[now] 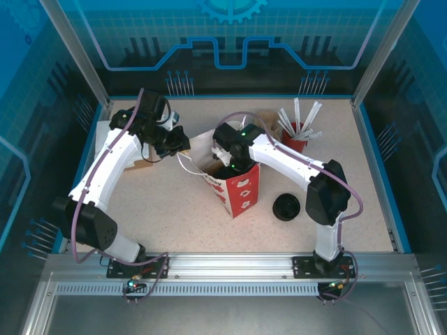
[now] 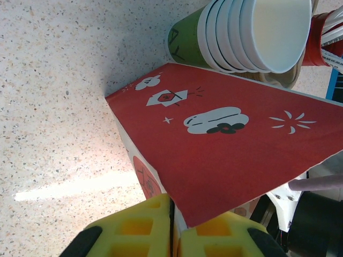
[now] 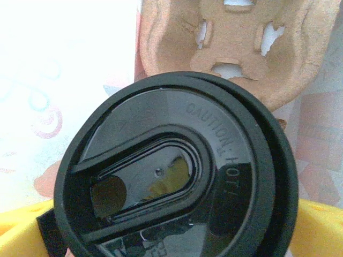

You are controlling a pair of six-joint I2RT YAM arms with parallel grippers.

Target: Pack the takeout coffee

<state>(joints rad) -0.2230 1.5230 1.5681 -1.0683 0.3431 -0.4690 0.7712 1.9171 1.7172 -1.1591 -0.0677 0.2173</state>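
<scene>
Of the coffee [image 3: 177, 166], the cup wall is hidden under the lid, whose rim is cut off at 6 o'clock. At the left wrist, the cup stack [image 2: 252, 32] is cut off at 12 o'clock, its foot in plain view.

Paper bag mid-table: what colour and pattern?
The bag is red with white cloud-and-flower prints; best seen in the left wrist view.

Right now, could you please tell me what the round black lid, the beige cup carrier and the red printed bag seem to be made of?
Round black lid: likely moulded plastic, glossy, with reflections and raised CAUTION HOT lettering. Beige cup carrier: seemingly moulded paper pulp, matte and fibrous, rough cut-outs. Red printed bag: probably paper or thin card, matte, crisp straight folds.
</scene>
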